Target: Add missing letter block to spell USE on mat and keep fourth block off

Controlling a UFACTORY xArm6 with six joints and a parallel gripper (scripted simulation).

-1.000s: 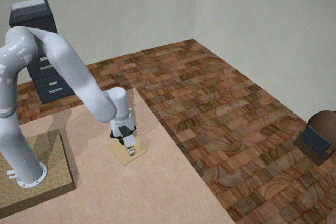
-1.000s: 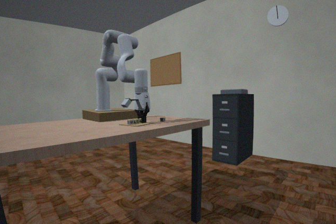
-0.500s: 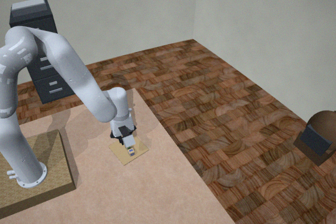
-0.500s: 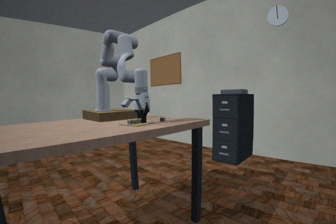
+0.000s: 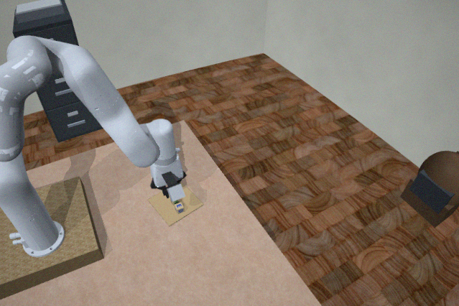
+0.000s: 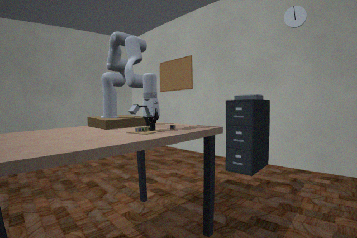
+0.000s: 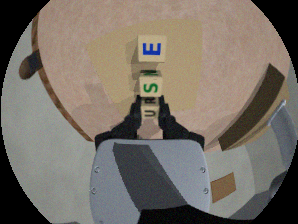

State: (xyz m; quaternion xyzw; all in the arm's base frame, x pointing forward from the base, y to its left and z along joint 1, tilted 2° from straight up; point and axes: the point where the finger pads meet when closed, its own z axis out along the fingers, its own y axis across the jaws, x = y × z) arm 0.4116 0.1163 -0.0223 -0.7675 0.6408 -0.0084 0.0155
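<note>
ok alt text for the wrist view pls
The gripper grips a U block between its black fingers on a tan mat. An S block and an E block extend the row toward the camera.

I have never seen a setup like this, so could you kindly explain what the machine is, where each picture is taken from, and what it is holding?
The white machine is a single jointed robot arm bolted to a wooden block on a table. At its end is a gripper, a two-fingered clamp.

One picture looks down from above, one looks across the room from the side, and the round one comes from a camera on the arm's wrist, looking past the dark fingers.

On the table lies a thin tan mat. In the wrist view three letter blocks form a row on it: the E block nearest to the camera, the S block in the middle, and the U block farthest. The gripper is closed on the U block. A fourth block sits apart on the bare table, off the mat.
</note>
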